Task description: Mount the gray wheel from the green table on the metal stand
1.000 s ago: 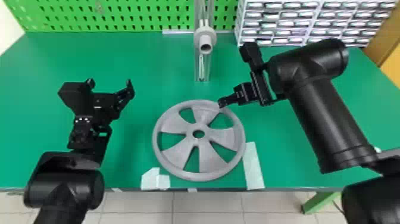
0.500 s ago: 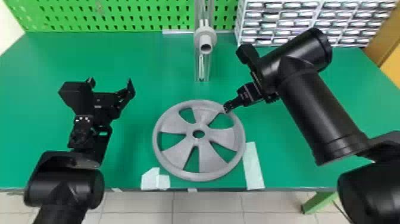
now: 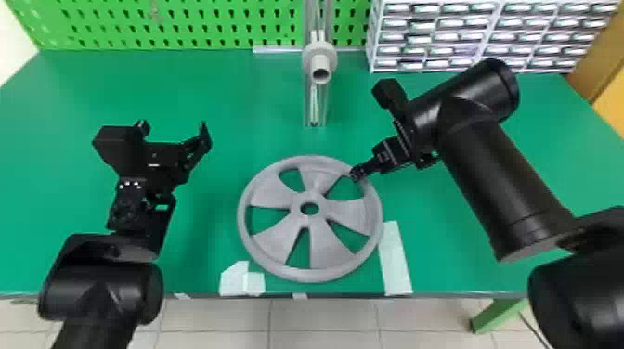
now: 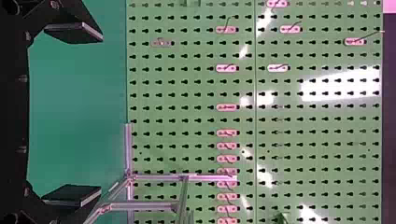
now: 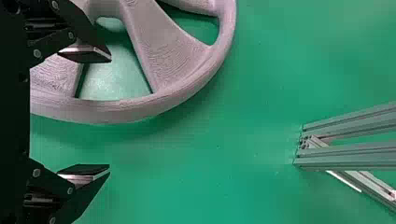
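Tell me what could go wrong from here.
The right gripper has open fingers on either side of the rim of the gray wheel; closing might drag or tilt it. Lifted by that one edge, it could sag, as the left gripper is well away. Its hub may then miss the gray tube on the metal stand.

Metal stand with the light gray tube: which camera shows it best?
The head view: the metal stand rises there, its light gray tube open toward the robot. The right wrist view shows its bars' lower ends; the left wrist view, some bars near an edge.
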`<state>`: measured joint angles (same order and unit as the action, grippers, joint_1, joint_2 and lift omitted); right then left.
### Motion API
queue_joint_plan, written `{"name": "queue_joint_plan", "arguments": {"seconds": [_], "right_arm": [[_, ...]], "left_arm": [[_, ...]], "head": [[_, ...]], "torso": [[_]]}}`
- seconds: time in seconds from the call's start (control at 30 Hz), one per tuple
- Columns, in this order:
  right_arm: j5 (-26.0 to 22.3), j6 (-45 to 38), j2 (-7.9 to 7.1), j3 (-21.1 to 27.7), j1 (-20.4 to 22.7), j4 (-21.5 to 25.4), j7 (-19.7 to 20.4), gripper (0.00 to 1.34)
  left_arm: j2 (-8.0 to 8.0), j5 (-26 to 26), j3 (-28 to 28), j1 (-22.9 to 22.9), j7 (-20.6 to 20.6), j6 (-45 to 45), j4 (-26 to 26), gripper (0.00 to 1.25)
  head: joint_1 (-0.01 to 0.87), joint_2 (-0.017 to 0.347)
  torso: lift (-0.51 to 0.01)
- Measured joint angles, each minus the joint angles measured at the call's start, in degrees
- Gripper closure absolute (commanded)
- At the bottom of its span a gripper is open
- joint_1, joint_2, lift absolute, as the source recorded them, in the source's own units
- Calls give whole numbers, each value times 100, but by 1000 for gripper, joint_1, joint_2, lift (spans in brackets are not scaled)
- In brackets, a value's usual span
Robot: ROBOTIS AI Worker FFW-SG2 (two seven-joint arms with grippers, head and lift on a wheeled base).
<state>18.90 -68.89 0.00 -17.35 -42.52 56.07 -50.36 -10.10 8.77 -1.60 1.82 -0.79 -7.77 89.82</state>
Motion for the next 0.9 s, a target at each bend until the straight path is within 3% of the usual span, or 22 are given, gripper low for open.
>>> {"name": "queue_joint_plan", "arguments": {"seconds": [0.43,0.9], "right_arm": [[25,240,0,-420,-241,-456,13,427],[-383,395,0,-799,-393,-747,421,369]], "left_arm": [[0,2,-23,-20,-9,0,-1,137],[-9,9,-52,-48,-9,4,-23,137]], "head": [[868,52],[868,52]], "torso": [[-93],[-93]]}}
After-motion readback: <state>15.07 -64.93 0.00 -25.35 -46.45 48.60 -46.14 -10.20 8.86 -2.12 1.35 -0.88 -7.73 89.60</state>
